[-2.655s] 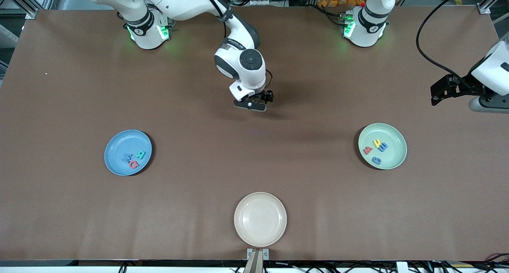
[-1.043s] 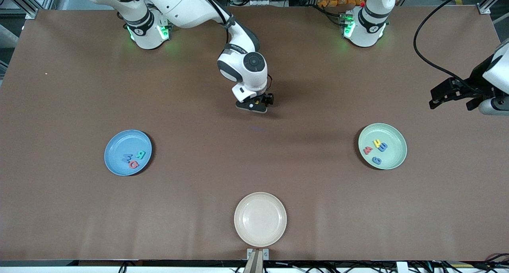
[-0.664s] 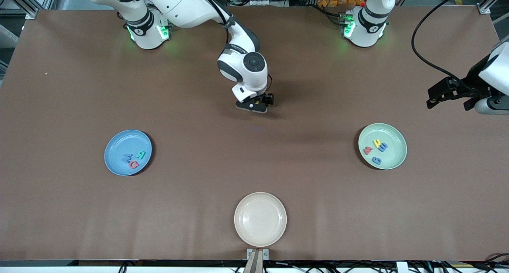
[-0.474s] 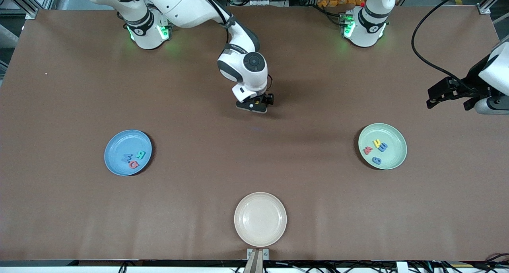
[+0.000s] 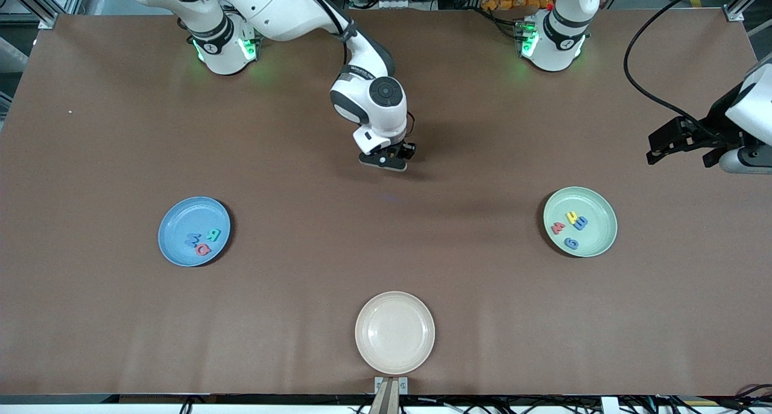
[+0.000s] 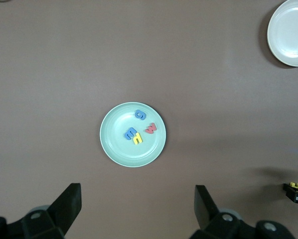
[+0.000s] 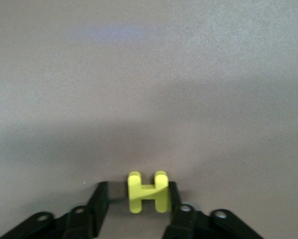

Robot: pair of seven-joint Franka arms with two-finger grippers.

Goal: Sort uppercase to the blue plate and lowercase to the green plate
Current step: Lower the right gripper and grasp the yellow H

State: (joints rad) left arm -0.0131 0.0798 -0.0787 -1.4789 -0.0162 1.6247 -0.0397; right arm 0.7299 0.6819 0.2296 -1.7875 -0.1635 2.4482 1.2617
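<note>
Read the table as a clock from the front camera, with twelve at the robots' bases. The right gripper (image 5: 386, 160) sits low on the table just twelve-ward of centre. In the last second its jaws have drawn in from wide to narrow around the yellow H (image 7: 148, 191). One finger (image 7: 173, 194) is against the letter, while the other seems to keep a sliver of gap. I judge the pinch under way, not finished. The H lies flat on bare table between the jaws.

This is the last letter still unsorted. Once it is held, it must go to the blue plate (image 5: 172, 218), at about eight o'clock from the gripper. That plate already has a teal R (image 5: 213, 233), a blue M (image 5: 193, 239) and a red Q (image 5: 202, 250), bunched on its centre-facing side.

The green plate (image 5: 606, 239), at four o'clock, holds all four small letters (image 5: 571, 216). An empty cream plate (image 5: 395, 332) sits at six. The table between the gripper and the blue plate is bare. The only hazard I see is dropping the H onto the letters already there.

The left gripper (image 5: 660, 148) waits at four o'clock, wide open over the green plate.
</note>
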